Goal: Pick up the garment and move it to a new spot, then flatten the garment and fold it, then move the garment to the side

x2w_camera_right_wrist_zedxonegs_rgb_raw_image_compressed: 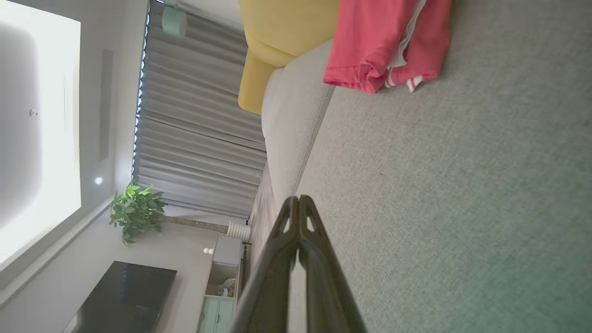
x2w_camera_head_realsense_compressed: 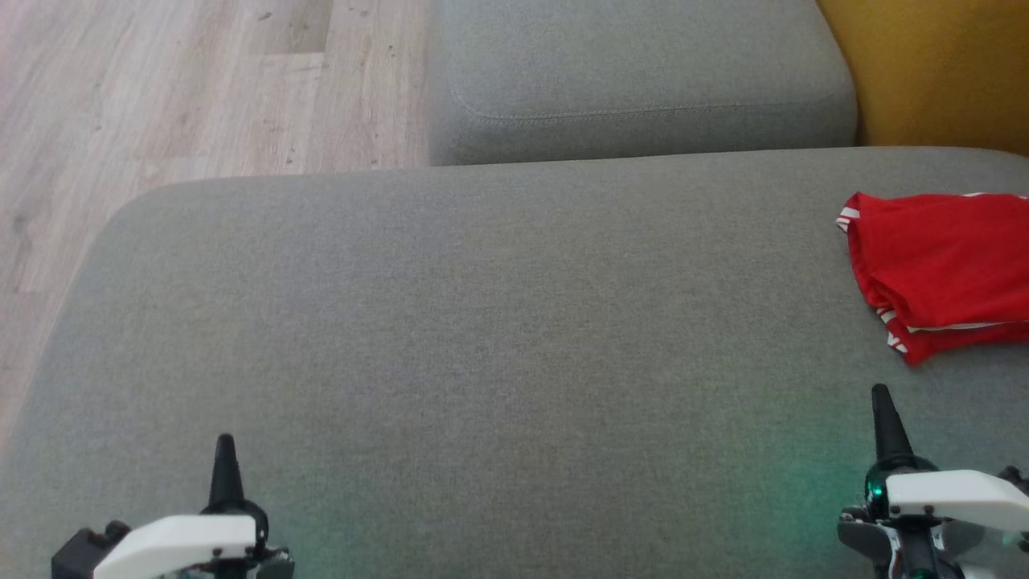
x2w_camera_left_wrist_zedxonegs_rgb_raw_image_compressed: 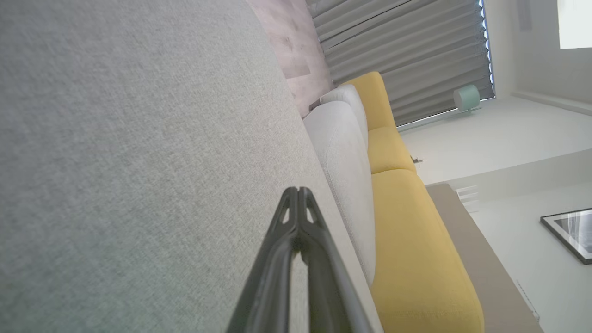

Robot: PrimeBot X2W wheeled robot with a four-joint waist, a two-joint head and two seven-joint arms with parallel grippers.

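garment [x2w_camera_head_realsense_compressed: 940,269]: lay folded at far right of sofa [x2w_camera_head_realsense_compressed: 482,322] | left claw [x2w_camera_head_realsense_compressed: 225,450]: closed, empty; right claw [x2w_camera_head_realsense_compressed: 883,402]: closed, empty, near garment, not touching | step: move-aside looked done | next: likely none; any regrasp needed right claw opened first

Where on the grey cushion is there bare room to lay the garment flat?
Free: the wide grey cushion from its left edge by the wooden floor to the red garment, between the far cushion and the left gripper and right gripper. Crowded: the right edge, where the garment lies.
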